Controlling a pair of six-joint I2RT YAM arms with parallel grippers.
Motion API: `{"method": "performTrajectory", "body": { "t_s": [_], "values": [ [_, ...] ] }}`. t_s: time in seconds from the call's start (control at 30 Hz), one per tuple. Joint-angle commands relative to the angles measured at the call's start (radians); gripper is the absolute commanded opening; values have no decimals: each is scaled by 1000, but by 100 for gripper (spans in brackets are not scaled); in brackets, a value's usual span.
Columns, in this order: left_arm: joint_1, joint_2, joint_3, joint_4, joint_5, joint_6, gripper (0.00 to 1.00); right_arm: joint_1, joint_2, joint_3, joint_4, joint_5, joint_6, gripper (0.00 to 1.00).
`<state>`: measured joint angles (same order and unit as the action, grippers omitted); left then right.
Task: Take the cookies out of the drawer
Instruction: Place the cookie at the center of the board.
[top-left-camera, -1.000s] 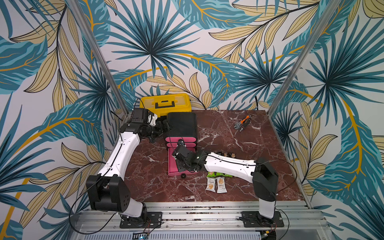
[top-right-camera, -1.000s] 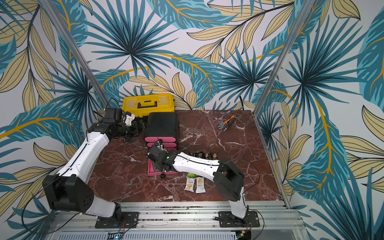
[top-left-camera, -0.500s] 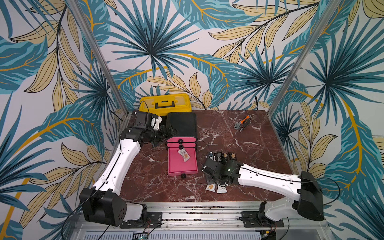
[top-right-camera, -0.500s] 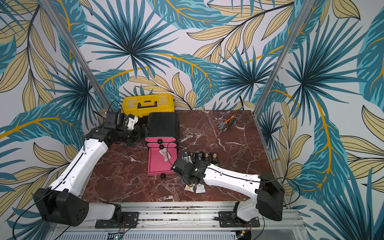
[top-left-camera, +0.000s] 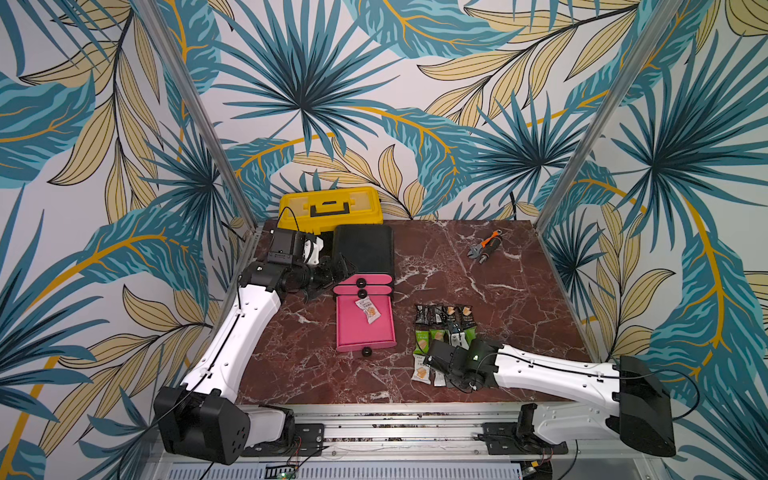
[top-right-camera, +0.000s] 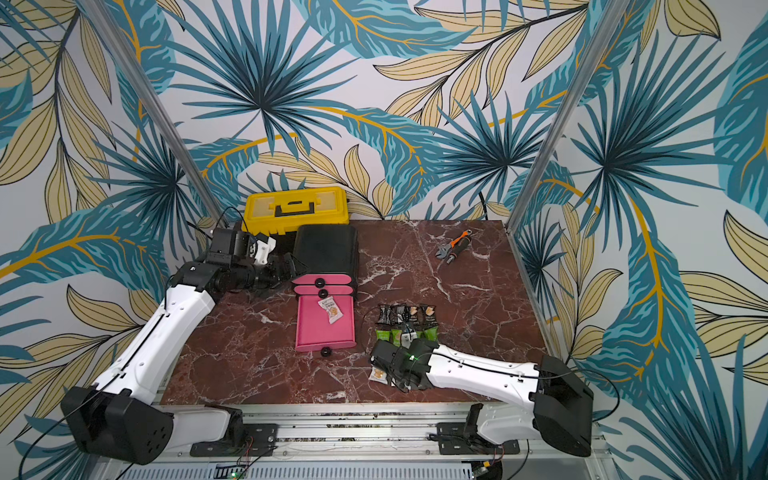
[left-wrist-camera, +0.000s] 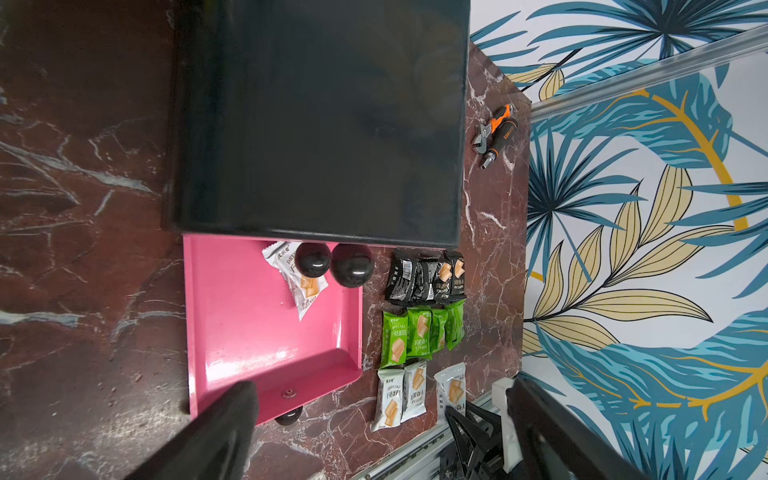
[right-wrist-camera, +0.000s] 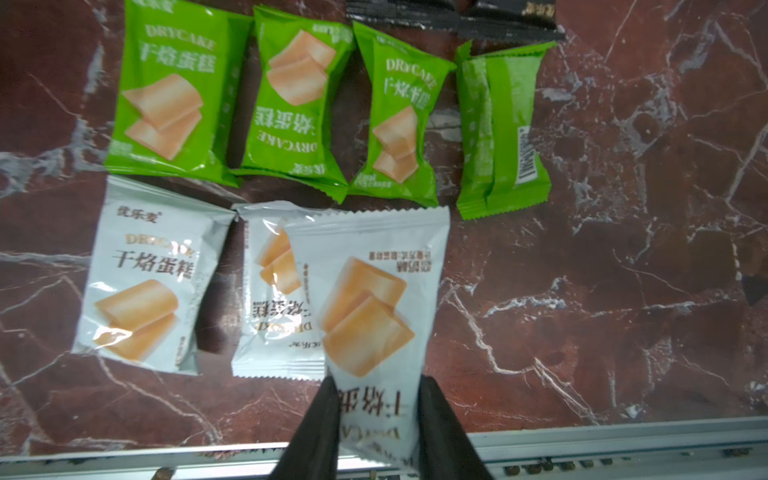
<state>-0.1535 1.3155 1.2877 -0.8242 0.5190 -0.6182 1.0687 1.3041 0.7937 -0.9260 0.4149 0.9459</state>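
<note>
The pink drawer (top-left-camera: 353, 336) is pulled out of the black cabinet (top-left-camera: 363, 245), and one white cookie packet (top-left-camera: 368, 311) lies in it near the back. On the table to its right the cookies lie in rows: black (top-left-camera: 444, 316), green (right-wrist-camera: 291, 95) and white (right-wrist-camera: 141, 282). My right gripper (right-wrist-camera: 376, 390) is shut on the end of a white packet (right-wrist-camera: 370, 299), held just above the white row, partly over the second packet. My left gripper (top-left-camera: 334, 271) is open beside the cabinet's left front corner, its fingers (left-wrist-camera: 224, 419) holding nothing.
A yellow toolbox (top-left-camera: 330, 205) stands against the back wall behind the cabinet. An orange-and-black wrench (top-left-camera: 486, 247) lies at the back right. The metal rail (right-wrist-camera: 582, 436) along the table's front edge runs just in front of the white packets.
My right gripper has come out of the drawer with a white packet and carried it right and forward to the rows of packets. The left arm shifted slightly beside the cabinet.
</note>
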Motion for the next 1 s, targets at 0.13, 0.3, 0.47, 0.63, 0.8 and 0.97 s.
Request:
{"method": "performTrajectory", "body": {
  "t_s": [0.13,0.3,0.47,0.63,0.8,0.97],
  "values": [
    [-2,22,34,-7,-3,3,100,-12,60,-29,1,39,35,31],
    [-3,59,69,-30,-1,14,100,-23,108,-31,61,18,32,37],
    [-2,78,104,-40,-8,21,100,-23,139,-30,83,2,51,50],
    [-3,92,133,-46,-9,24,100,-24,107,-22,60,31,61,61],
    [-1,107,181,-46,-50,48,100,-24,43,81,-25,80,41,63],
    [34,143,233,-24,-80,77,100,-22,74,291,-2,70,-64,63]
  ]
}}
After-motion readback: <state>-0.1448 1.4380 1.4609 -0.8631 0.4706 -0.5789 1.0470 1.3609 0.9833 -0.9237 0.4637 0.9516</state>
